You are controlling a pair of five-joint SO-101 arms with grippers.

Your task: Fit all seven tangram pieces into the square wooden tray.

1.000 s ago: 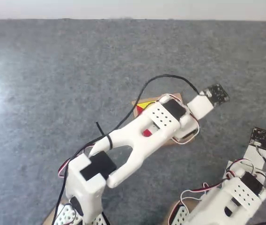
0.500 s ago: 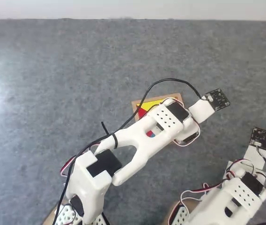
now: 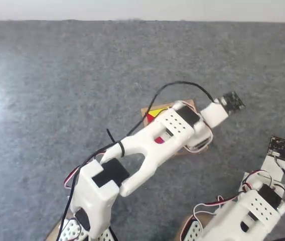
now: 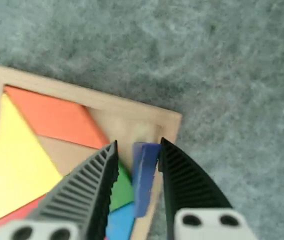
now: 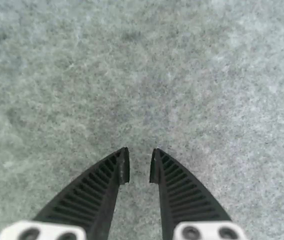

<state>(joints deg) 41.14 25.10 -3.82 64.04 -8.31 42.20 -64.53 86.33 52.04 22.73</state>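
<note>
The square wooden tray (image 4: 82, 92) lies on the grey mat, mostly under the left arm (image 3: 157, 143) in the high view, with one corner (image 3: 190, 104) showing. Inside it lie an orange piece (image 4: 57, 117), a yellow triangle (image 4: 17, 165), a green piece (image 4: 123, 190), a light blue piece (image 4: 119, 222) and a red sliver (image 4: 17, 215). My left gripper (image 4: 138, 145) hangs open over the tray's corner. A dark blue piece (image 4: 144, 175) stands on edge between the fingers, against one finger, with a gap to the other. My right gripper (image 5: 139, 165) is shut, holding nothing.
The right arm (image 3: 255, 206) sits at the near right of the table, away from the tray. Grey mat (image 3: 57, 75) stretches out on the left and far sides. The left arm's black cable (image 3: 182, 83) loops above the tray.
The left arm shifted slightly toward the near side half a second ago and has come back over the tray. The right arm has not moved.
</note>
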